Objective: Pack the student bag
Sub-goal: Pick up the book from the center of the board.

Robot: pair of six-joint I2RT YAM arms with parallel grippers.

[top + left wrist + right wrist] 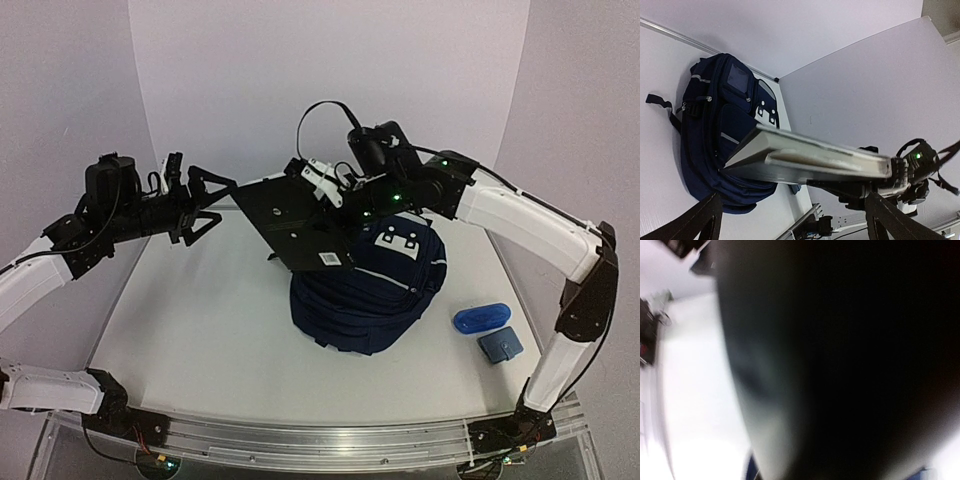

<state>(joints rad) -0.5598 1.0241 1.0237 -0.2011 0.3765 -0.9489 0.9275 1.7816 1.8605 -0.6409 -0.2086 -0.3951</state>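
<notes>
While the right gripper (325, 187) clamps one edge of a black book (295, 225), held tilted over the bag's left side: student bag (385, 295), navy, resting on the white table (200, 340), centre-right, white patch uppermost. Left gripper (214, 198): jaws wide apart, mid-air, left of book, not touching. Blue pouch (480, 317) and small grey case (500, 345): right of bag
</notes>
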